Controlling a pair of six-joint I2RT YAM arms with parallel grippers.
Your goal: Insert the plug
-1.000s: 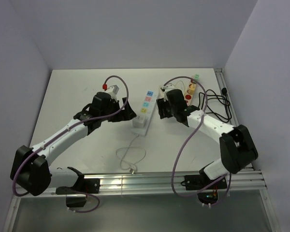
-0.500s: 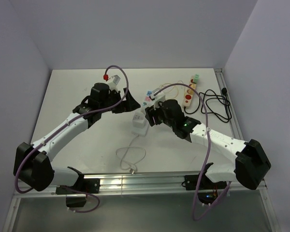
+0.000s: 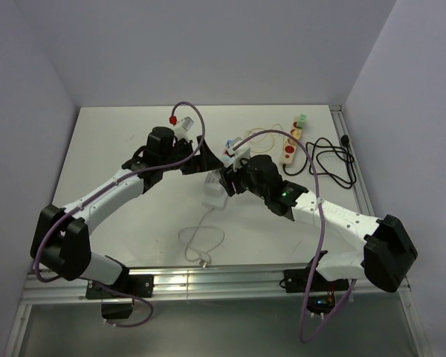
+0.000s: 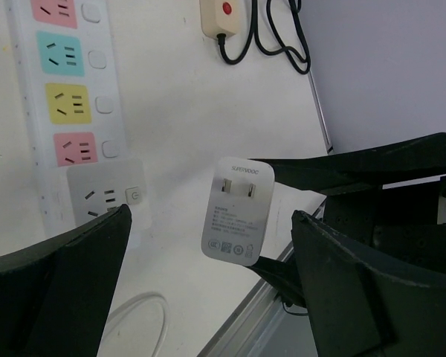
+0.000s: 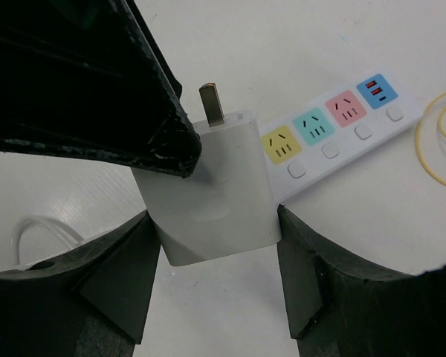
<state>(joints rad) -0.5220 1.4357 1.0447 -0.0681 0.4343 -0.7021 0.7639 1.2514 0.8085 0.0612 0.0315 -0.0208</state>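
Note:
The plug (image 5: pixel 212 186) is a white square adapter with two flat prongs (image 4: pixel 238 187). My right gripper (image 5: pixel 217 216) is shut on its sides and holds it above the table, prongs up. My left gripper (image 4: pixel 209 223) stands wide open, one finger on each side of the plug (image 4: pixel 236 212) and clear of it. The white power strip (image 4: pixel 67 111) with coloured sockets lies flat just beyond (image 5: pixel 334 123). In the top view both grippers meet over the strip (image 3: pixel 227 146): left gripper (image 3: pixel 201 158), right gripper (image 3: pixel 224 180); the plug is mostly hidden there.
A beige strip with red buttons (image 3: pixel 290 145) and a coiled black cord (image 3: pixel 331 160) lie at the back right. A white cable loop (image 3: pixel 201 242) lies in front of the strip. A metal rail (image 3: pixel 245 279) runs along the near edge.
My right gripper carried the plug from the strip's right side across to its near end. My left gripper swung right and back until it faced the plug.

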